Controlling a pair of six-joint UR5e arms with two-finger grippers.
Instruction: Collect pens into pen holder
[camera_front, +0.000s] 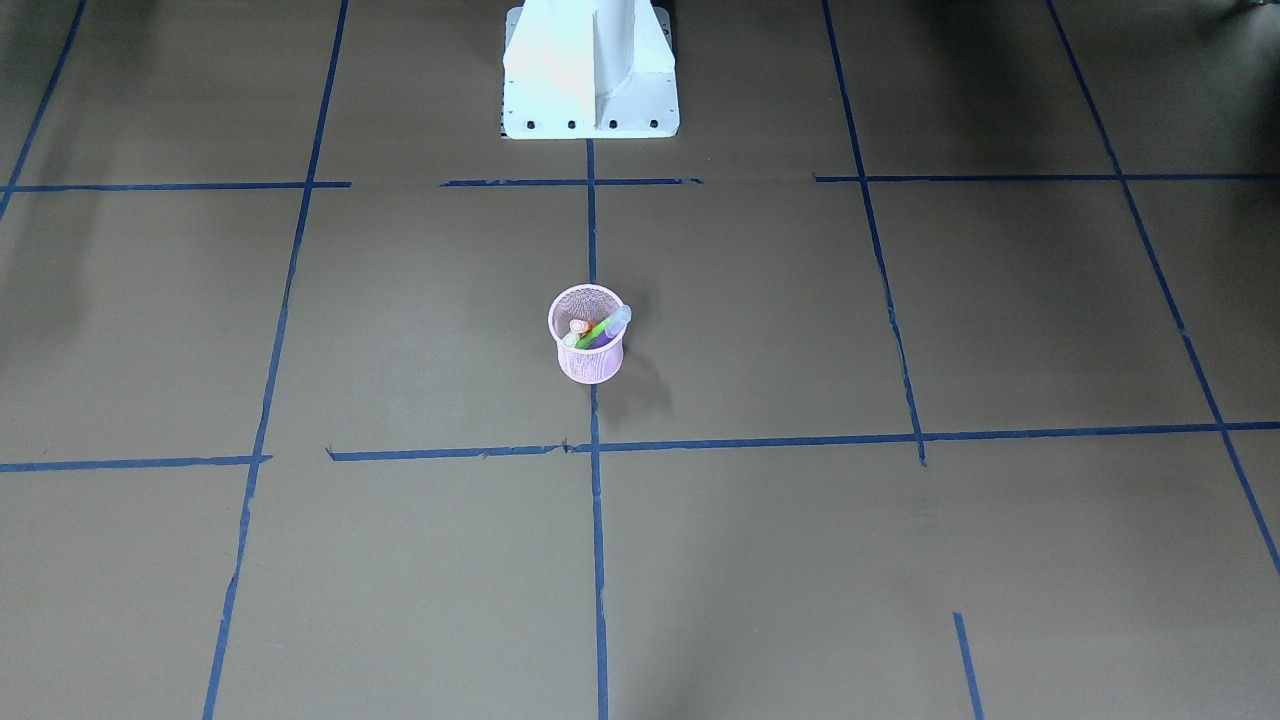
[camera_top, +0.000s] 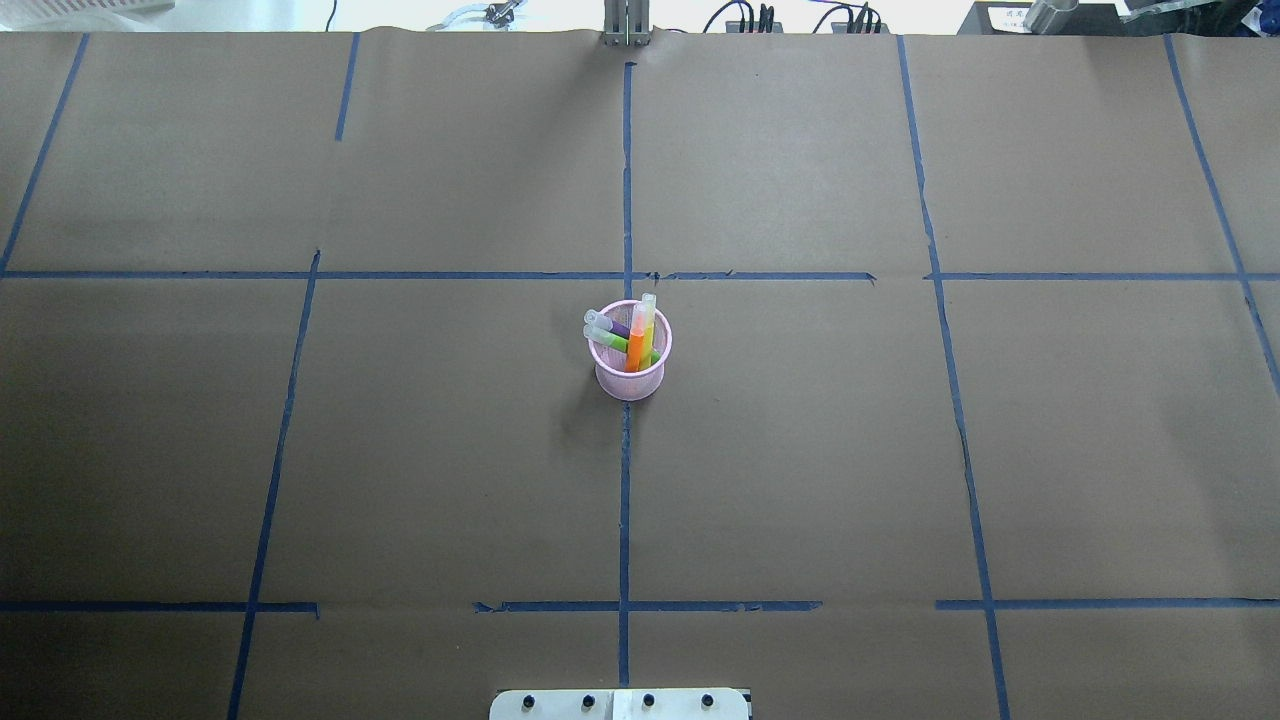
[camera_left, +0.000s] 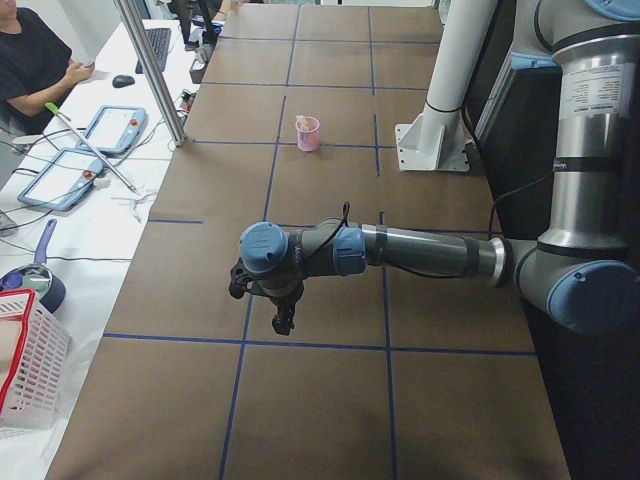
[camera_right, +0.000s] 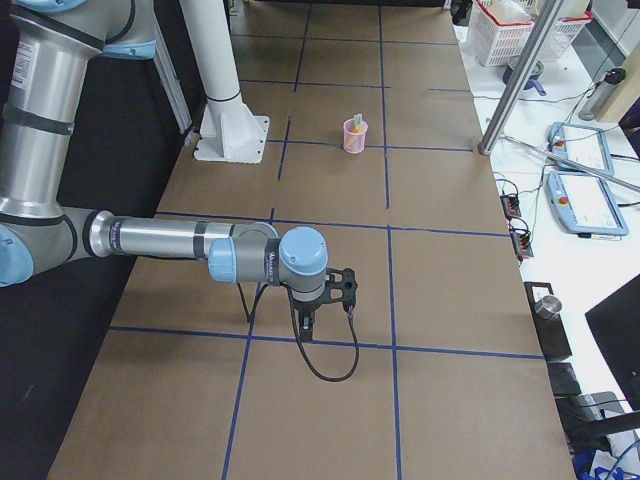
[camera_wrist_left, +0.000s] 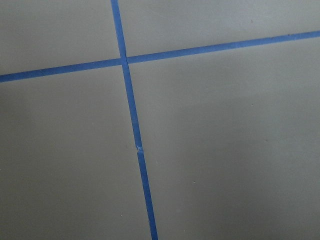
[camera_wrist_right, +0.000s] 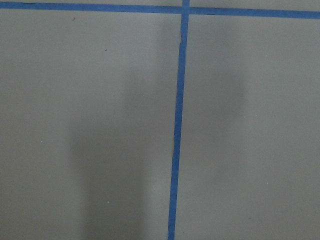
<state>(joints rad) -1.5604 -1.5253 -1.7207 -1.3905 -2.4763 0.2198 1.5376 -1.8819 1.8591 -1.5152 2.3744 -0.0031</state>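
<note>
The pink mesh pen holder (camera_top: 628, 380) stands upright near the table's middle, on the centre tape line; it also shows in the front view (camera_front: 590, 358). The orange pen (camera_top: 636, 346), the purple pen (camera_top: 618, 326) and the green pen (camera_top: 613, 341) all stand in it, pale cap ends up and leaning over the rim. My left gripper (camera_left: 283, 322) hangs over the table's left end, far from the holder. My right gripper (camera_right: 307, 328) hangs over the right end. Both show only in the side views, so I cannot tell whether they are open or shut.
The brown paper table carries a grid of blue tape lines (camera_top: 625, 500). The white robot base (camera_front: 590, 70) stands at the near edge. Beyond the far edge are tablets (camera_left: 110, 130), a red-rimmed basket (camera_left: 25, 370) and a seated person (camera_left: 30, 60).
</note>
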